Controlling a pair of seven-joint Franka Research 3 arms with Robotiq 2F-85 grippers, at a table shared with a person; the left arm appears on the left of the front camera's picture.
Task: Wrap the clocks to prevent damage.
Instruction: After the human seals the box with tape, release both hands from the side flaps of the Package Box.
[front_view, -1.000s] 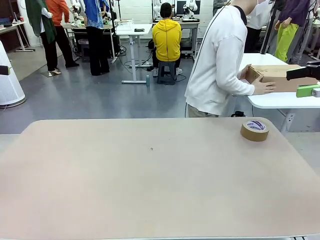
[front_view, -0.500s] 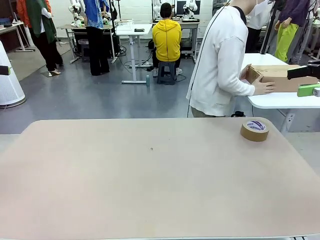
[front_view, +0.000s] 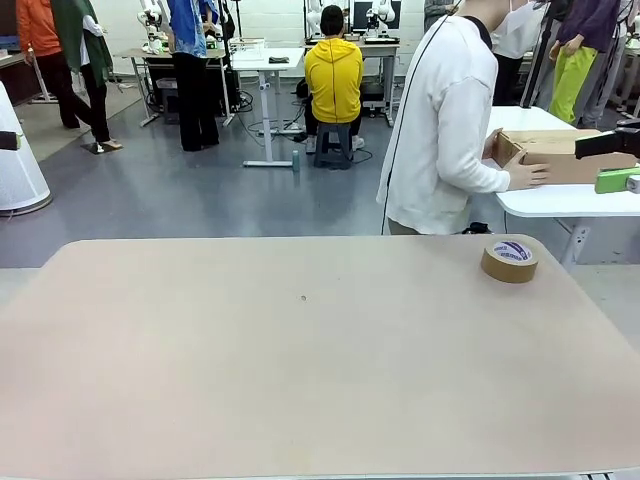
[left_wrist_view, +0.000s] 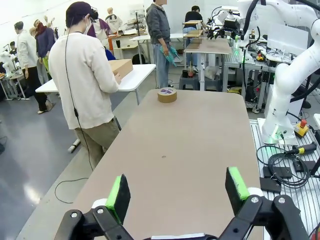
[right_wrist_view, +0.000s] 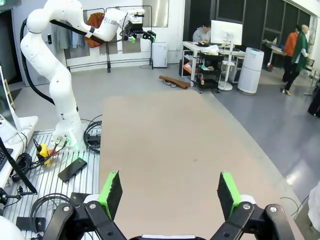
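The clocks are out of view. My left gripper (left_wrist_view: 177, 186) hangs open over the near end of the bare beige table (left_wrist_view: 190, 150), with nothing between its green pads (left_wrist_view: 119, 196). My right gripper (right_wrist_view: 169, 189) is open too, over the opposite end of the table (right_wrist_view: 165, 145), and holds nothing. A roll of brown tape (front_view: 509, 260) lies flat near the table's far right corner, well away from both grippers; the left wrist view has the same tape (left_wrist_view: 167, 94) at the far end.
A person in a white top (front_view: 440, 130) stands just beyond the far edge, turned toward a white side table with both hands on a cardboard box (front_view: 560, 155). The right arm's base (left_wrist_view: 287, 95) and the left arm's base (right_wrist_view: 71, 135) stand along the same long side of the table.
The person in white has shifted slightly to the right at the side table. Nothing on my table has moved, and both grippers stay open.
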